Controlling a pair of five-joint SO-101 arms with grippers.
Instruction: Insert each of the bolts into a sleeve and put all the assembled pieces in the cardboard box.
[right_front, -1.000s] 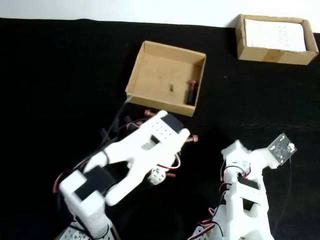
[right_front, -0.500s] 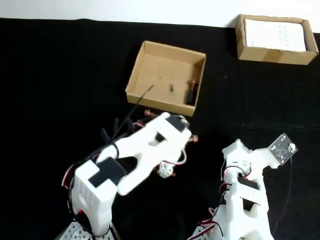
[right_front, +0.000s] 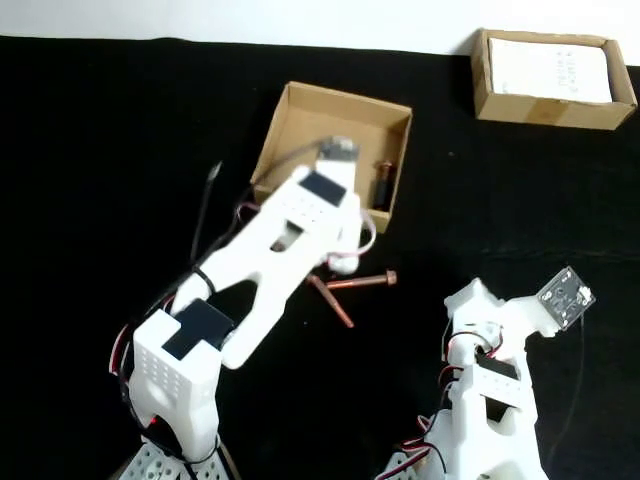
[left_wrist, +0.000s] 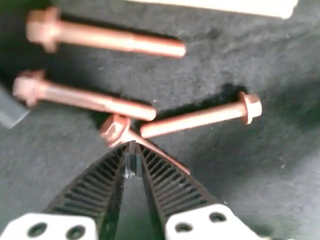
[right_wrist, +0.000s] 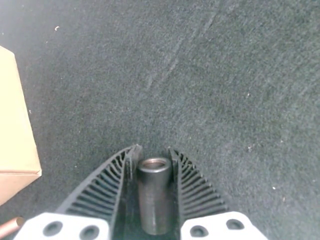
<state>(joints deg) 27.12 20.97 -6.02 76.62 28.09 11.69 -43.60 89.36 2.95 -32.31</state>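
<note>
Several copper bolts lie on the black mat in front of the cardboard box (right_front: 268, 160); two of them show as bolts (right_front: 360, 282). My left gripper (left_wrist: 131, 150) is shut, its tips right over one bolt (left_wrist: 114, 129) whose shaft runs under a finger. Three other bolts (left_wrist: 105, 39) lie just beyond it. My left arm (right_front: 290, 225) stretches up to the box's front wall. An assembled piece (right_front: 382, 185) rests inside the box at its right side. My right gripper (right_wrist: 152, 155) is shut on a dark sleeve (right_wrist: 154, 192), held above the mat at the lower right.
A second cardboard box (right_front: 552, 72) holding white paper stands at the back right. The right arm (right_front: 490, 350) is near the table's front edge. A grey sleeve's corner (left_wrist: 10, 112) shows beside the bolts.
My left arm has swung forward toward the cardboard box, uncovering two bolts on the mat. The right arm has stayed put with its sleeve.
</note>
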